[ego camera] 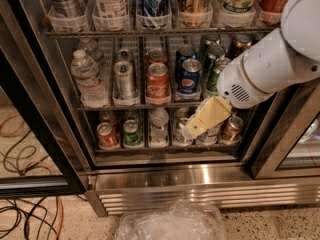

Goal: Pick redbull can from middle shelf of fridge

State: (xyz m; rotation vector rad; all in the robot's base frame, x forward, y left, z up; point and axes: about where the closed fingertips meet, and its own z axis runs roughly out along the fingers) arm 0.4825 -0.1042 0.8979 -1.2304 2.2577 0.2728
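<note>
The redbull can [124, 79] is a slim silver can standing at the front of its lane on the middle shelf [100, 107] of the fridge [190, 180]. A water bottle [86, 76] stands to its left and a red Coca-Cola can [158, 81] to its right. A blue Pepsi can [190, 76] comes after that. My gripper [194, 128] is cream-coloured and hangs from the white arm [265, 66]. It is in front of the lower shelf, to the right of and below the redbull can, and holds nothing that I can see.
Tall cans in clear cups [154, 6] fill the rack above. Small cans and bottles [107, 135] fill the rack below. Steel door frames [35, 119] flank the opening. Cables [20, 159] lie on the floor at left. A crumpled clear plastic bag [170, 224] lies in front of the grille.
</note>
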